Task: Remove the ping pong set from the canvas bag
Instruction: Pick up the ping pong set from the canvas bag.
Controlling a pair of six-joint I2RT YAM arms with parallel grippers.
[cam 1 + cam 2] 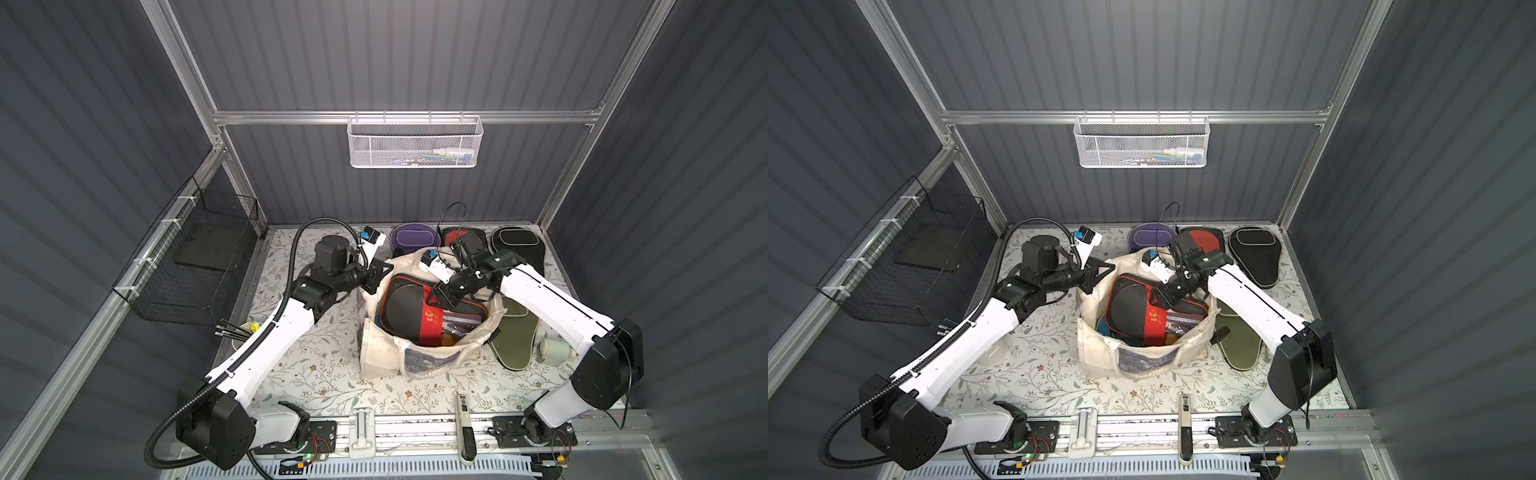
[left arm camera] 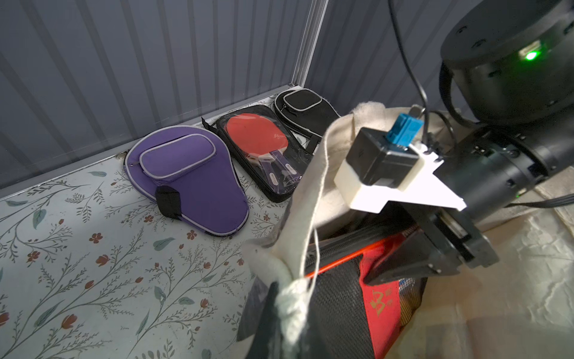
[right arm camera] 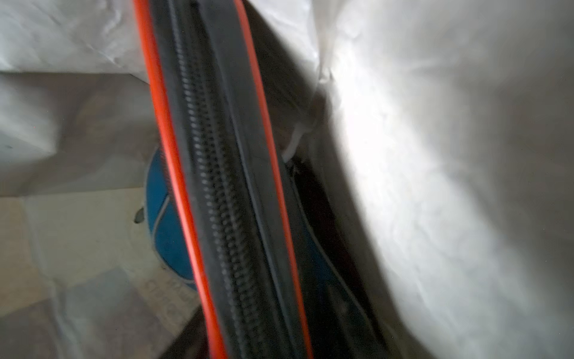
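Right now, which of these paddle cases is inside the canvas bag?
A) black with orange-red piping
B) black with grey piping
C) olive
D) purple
A: the black case with orange-red piping sits in the canvas bag; the purple case, olive case and grey-piped black case lie on the table.

- Left end effector [image 1: 385,268] pinched closed on the rim of the canvas bag [image 1: 380,353], arm stretched toward it
- Right end effector [image 1: 435,293] angled down inside that bag's mouth, jaws about half open, whether moving unclear
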